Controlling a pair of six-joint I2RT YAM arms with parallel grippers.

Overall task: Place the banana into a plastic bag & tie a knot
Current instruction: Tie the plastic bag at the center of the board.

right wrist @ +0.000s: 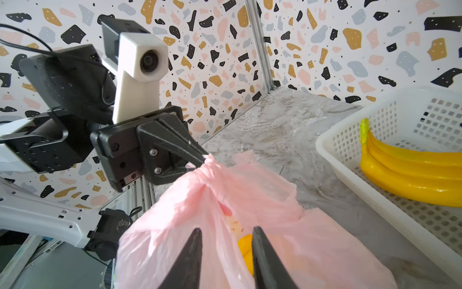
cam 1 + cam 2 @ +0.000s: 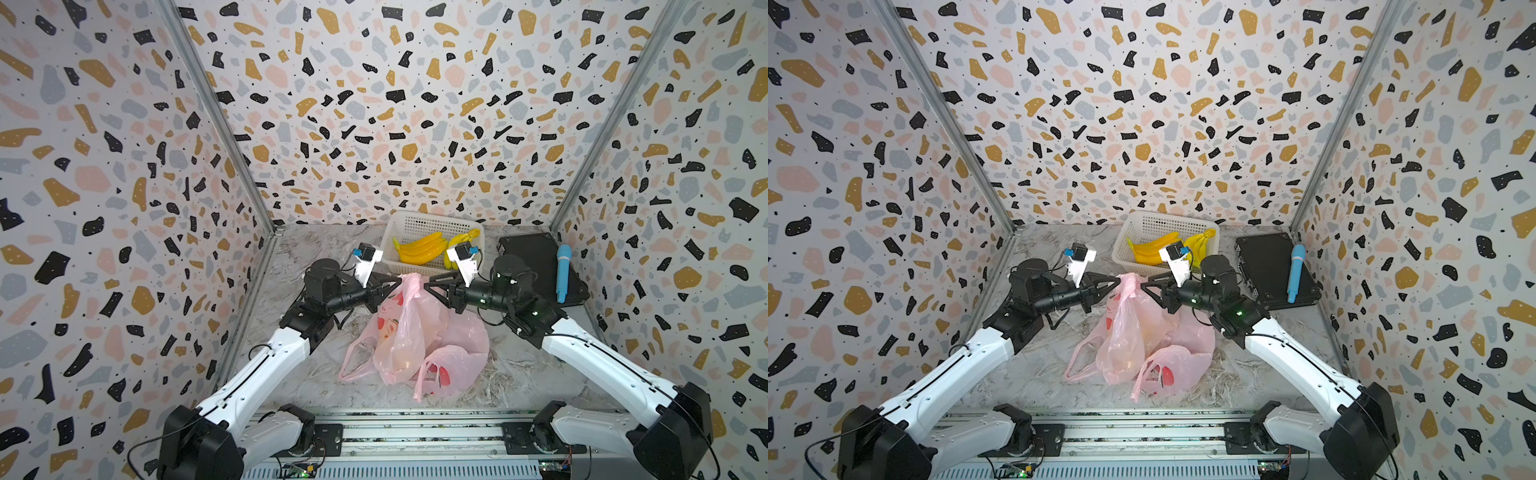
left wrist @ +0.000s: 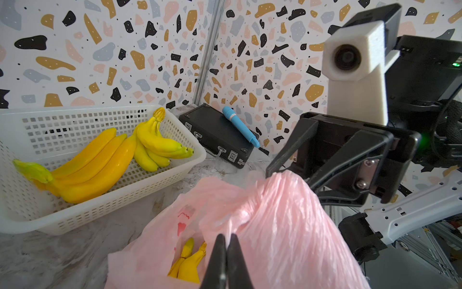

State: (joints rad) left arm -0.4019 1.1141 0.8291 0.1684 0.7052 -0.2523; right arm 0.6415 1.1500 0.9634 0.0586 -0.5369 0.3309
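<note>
A pink plastic bag (image 2: pixel 405 332) stands in the middle of the marble table, its top gathered into a twisted neck (image 1: pixel 207 165). My left gripper (image 2: pixel 400 282) (image 3: pixel 227 237) is shut on that neck and holds it up. A yellow banana (image 3: pixel 187 262) (image 1: pixel 246 247) lies inside the bag. My right gripper (image 2: pixel 424 286) (image 1: pixel 226 231) faces the left one from the other side of the neck. Its jaws stand open, with loose bag film showing between them but not pinched.
A white mesh basket (image 2: pixel 432 222) with more bananas (image 2: pixel 419 249) stands at the back. A black case (image 2: pixel 536 266) with a blue microphone-like thing (image 2: pixel 563 272) on it lies at the back right. More of the pink bag lies crumpled beside the held neck.
</note>
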